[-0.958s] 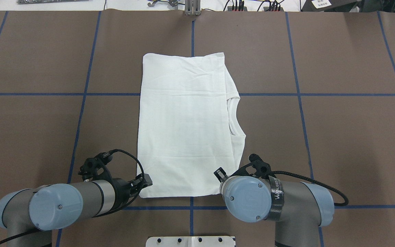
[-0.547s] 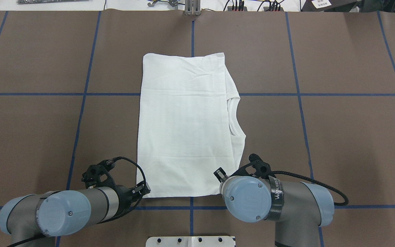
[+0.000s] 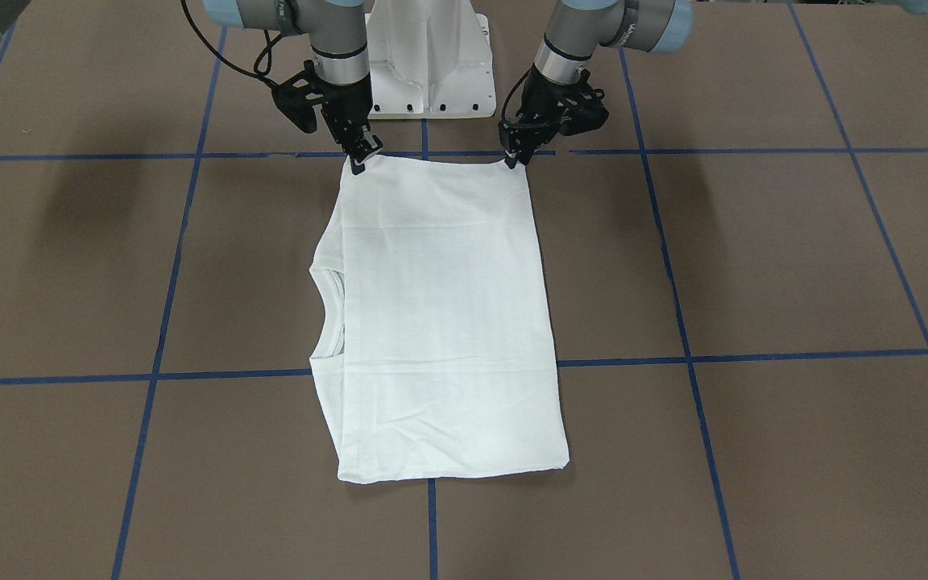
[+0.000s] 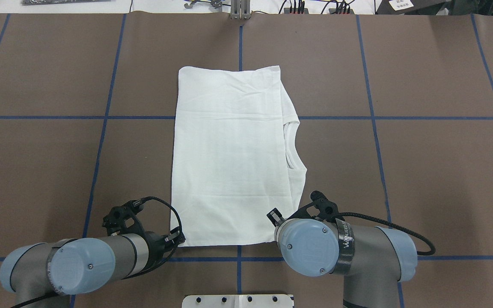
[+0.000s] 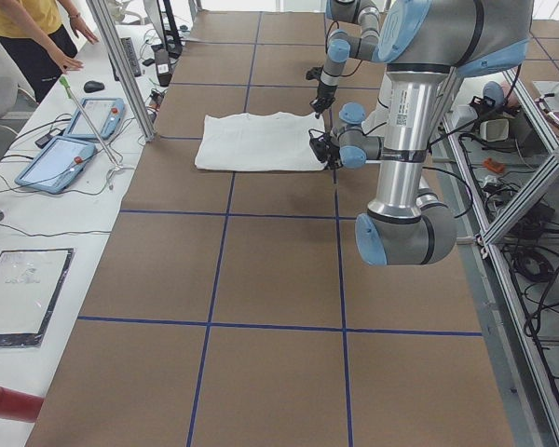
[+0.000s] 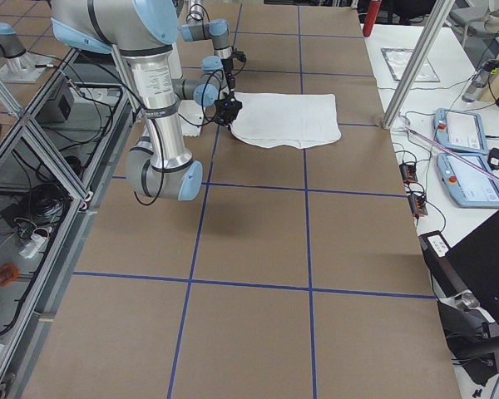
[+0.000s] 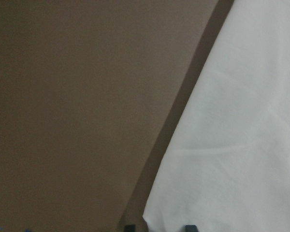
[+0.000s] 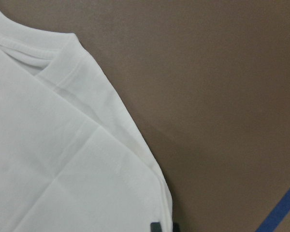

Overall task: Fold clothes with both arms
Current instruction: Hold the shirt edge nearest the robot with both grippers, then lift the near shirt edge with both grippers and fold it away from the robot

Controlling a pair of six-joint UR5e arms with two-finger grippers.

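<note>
The white long-sleeved cotton T-shirt lies folded flat on the brown gridded surface, collar to the robot's right. Pinch both near corners evenly before lifting — left jaws stand spread astride theirs, right jaws are closed on theirs. Since a second ago the silver-grey left arm sank slightly at its corner, jaws closing; the right arm held.
</note>
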